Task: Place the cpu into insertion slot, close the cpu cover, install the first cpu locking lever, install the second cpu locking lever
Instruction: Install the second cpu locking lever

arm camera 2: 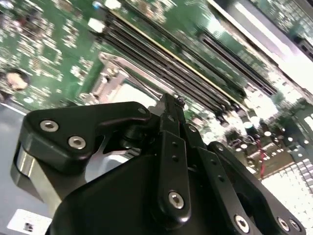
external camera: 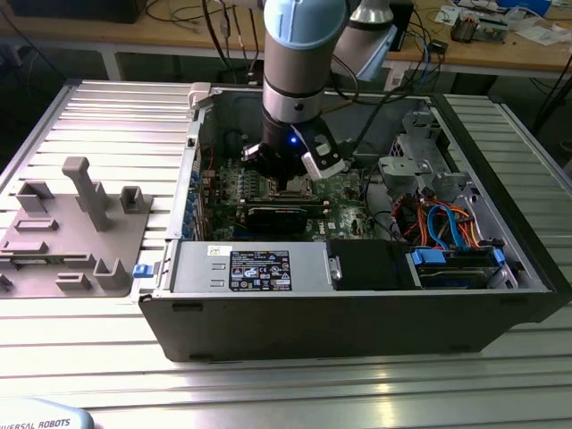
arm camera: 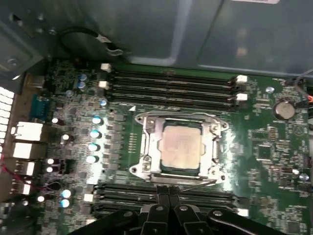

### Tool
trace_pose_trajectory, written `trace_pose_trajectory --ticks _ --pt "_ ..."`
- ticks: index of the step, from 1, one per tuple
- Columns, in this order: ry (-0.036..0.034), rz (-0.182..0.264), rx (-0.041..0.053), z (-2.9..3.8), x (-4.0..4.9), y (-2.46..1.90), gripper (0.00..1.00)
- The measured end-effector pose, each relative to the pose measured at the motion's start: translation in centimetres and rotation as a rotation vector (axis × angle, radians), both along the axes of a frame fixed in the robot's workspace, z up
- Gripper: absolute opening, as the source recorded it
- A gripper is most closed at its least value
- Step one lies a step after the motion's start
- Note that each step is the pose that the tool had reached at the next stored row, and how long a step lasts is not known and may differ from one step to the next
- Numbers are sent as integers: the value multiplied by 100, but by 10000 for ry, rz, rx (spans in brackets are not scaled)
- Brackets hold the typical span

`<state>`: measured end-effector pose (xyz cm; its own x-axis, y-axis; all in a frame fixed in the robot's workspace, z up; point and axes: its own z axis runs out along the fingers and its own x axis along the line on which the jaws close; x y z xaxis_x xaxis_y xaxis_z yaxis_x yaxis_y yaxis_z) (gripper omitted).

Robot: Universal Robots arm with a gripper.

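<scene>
The cpu [arm camera: 181,144], a dull silver square, lies in the insertion slot [arm camera: 218,128] on the green motherboard. The cpu cover [arm camera: 147,152] lies flat around it as a silver frame. A thin wire locking lever [arm camera: 198,183] runs along the slot's edge nearest my gripper [arm camera: 169,192]. The black fingers are pressed together, with their tips right at that lever. I cannot tell whether they touch it. In the second wrist view the gripper [arm camera 2: 171,102] stands over the cover [arm camera 2: 110,81]. In the exterior view the gripper [external camera: 293,183] hangs low inside the open computer case [external camera: 357,313].
Long black memory slots [arm camera: 171,81] flank the socket on two sides. The case holds a power supply [external camera: 250,268] at the front and drives with blue and orange cables [external camera: 447,232] at the exterior view's right. A grey fixture [external camera: 80,223] sits on the table at the exterior view's left.
</scene>
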<state>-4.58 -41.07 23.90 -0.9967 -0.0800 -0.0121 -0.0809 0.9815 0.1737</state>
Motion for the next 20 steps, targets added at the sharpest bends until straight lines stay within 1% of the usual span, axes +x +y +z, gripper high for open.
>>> trace_pose_trajectory --ticks 1,2,4,6,8,9,11,17,19,20 --pt "0 1 -3 -13 -50 -1 11" --pt "1 2 -5 -29 -80 -2 11" --pt "0 0 -2 -83 -123 -9 11" --pt "0 1 -2 -122 -156 -14 11" --pt "0 1 -2 -181 -246 -14 11" --pt "0 1 -3 -206 -260 -14 11" --pt "1 8 -3 -237 -263 -8 11" --pt "-1 13 2 -299 -271 48 11" --pt "0 15 0 -317 -276 75 11" --pt "0 17 1 -334 -281 104 11"
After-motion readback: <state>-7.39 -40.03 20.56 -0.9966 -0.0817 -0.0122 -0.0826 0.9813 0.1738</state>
